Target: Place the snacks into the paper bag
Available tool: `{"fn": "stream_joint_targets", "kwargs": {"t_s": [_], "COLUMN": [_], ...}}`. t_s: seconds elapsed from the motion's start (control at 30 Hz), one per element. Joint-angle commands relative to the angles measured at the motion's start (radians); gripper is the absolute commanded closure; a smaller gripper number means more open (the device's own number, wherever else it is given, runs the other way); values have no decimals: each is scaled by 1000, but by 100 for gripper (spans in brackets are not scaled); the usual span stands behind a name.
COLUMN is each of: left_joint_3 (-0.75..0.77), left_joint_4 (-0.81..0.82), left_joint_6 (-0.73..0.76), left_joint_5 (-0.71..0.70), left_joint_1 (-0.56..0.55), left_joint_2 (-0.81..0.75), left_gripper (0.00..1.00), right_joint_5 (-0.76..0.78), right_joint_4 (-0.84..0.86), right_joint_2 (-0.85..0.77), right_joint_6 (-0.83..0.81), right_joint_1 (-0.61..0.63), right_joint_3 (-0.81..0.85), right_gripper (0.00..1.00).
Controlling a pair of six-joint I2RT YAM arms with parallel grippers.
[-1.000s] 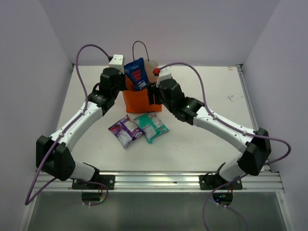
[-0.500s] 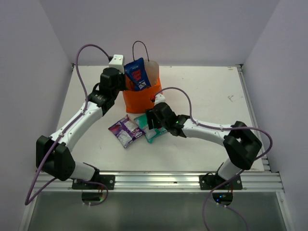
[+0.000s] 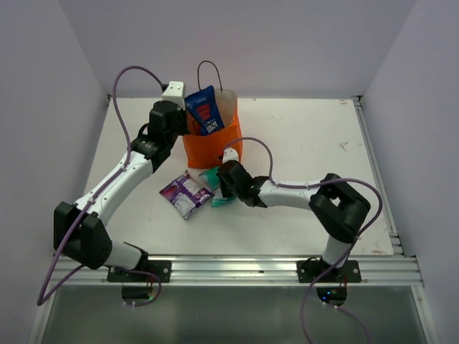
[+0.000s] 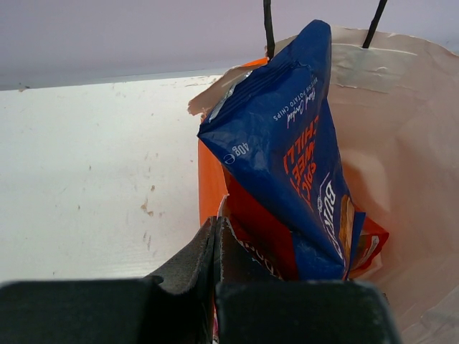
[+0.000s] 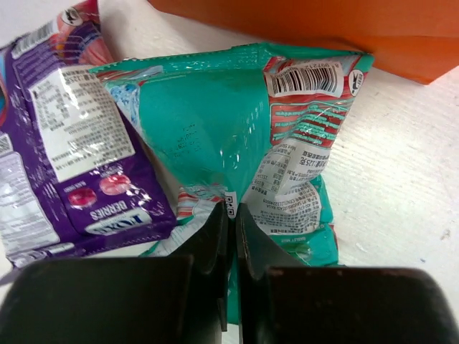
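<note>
While you watch from above, the left gripper (image 3: pixel 188 127) sits at the left rim of the paper bag (image 3: pixel 215 150), which stands upright at mid-table with the blue bag (image 3: pixel 204 109) poking out of its top. The right gripper (image 3: pixel 219 188) is down on the teal pack (image 3: pixel 210 175), just in front of the paper bag, with the purple pack (image 3: pixel 183 193) beside it on the left. In your left wrist view, the fingers (image 4: pixel 186 265) are pressed together on the paper bag's orange wall, and the blue bag leans inside over a red packet (image 4: pixel 262 240). In your right wrist view, the jaws pinch a raised fold of the teal pack, which lies on the table (image 5: pixel 409 201) touching the purple pack
</note>
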Motion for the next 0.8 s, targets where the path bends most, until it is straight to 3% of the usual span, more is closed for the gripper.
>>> {"fn": "stream_joint_targets", "kwargs": {"t_s": [0.0, 0.2, 0.33, 0.4, 0.57, 0.77], "left_joint_3": [-11, -9, -9, -9, -9, -8], "left_joint_4": [3, 3, 6, 7, 9, 9], "left_joint_6": [20, 20, 16, 16, 15, 15], "left_joint_5": [-1, 1, 7, 11, 11, 10], "left_joint_1": [0, 0, 0, 0, 0, 0], "left_joint_2": [-23, -23, -20, -20, -19, -19], "left_gripper": [100, 100, 100, 100, 100, 100], "right_joint_5": [41, 215, 431, 474, 545, 404], "right_joint_4": [-75, -320, -478, -512, -335, -74], "right_joint_2": [-42, -289, -520, -556, -537, -370], "right_joint_6": [14, -39, -121, -202, -429, -555], "right_joint_1": [14, 27, 29, 29, 26, -6], "right_joint_3": [-23, -13, 124, 188, 345, 464], "right_gripper": [100, 100, 100, 100, 100, 100]}}
